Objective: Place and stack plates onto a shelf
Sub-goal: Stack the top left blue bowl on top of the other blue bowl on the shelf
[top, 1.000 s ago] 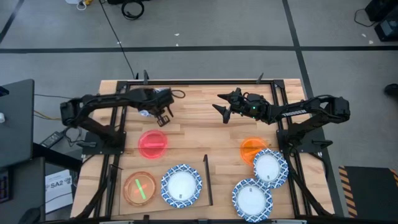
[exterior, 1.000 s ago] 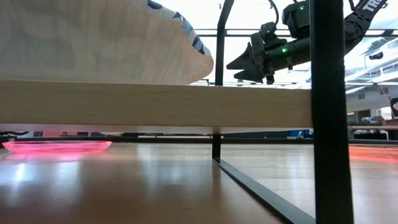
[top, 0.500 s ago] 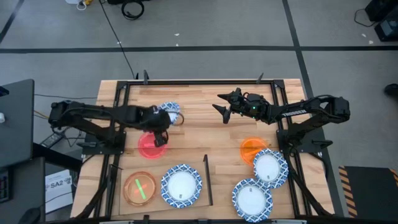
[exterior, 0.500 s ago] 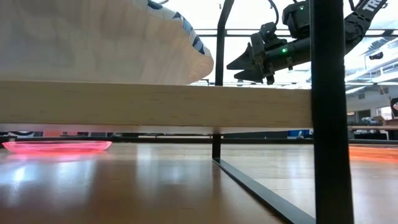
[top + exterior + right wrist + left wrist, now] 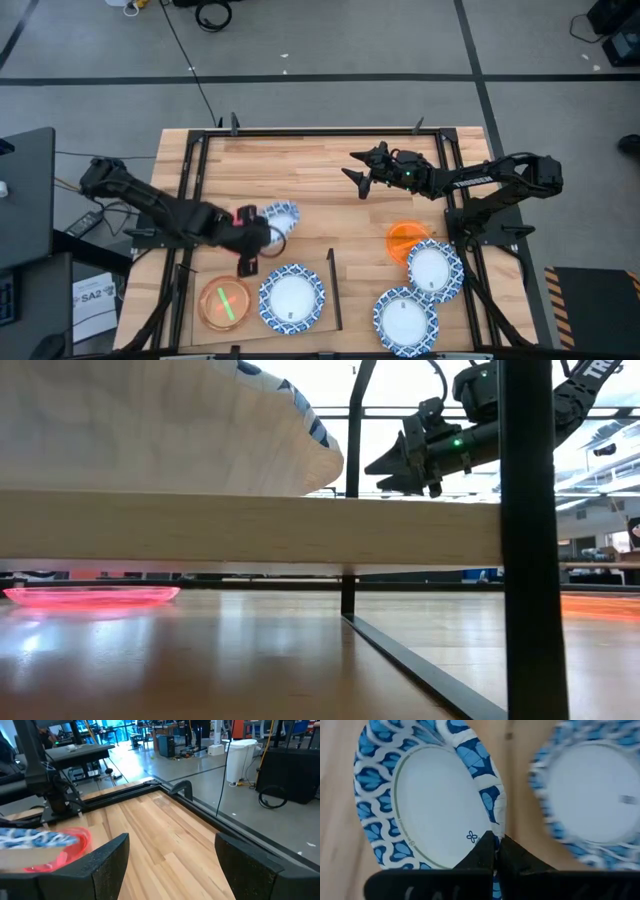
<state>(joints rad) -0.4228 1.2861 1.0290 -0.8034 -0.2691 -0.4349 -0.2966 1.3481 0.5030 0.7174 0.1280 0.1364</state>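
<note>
blue-rimmed plate pinched at its rim by the left hand (right hand agape, raised).

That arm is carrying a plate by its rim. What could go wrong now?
The left gripper pinches the blue-and-white plate only at its rim, so it could tilt or slip out. It is carried above the red plate and near the plate on the shelf, so it might bump or land off-centre.

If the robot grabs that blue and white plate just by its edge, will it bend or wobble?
Probably a little. The left gripper is shut on only the rim of the blue-and-white plate, so most of it hangs unsupported. It looks thin, like a paper plate, so it is likely light and may flex or tilt, but unlikely to break.
</note>
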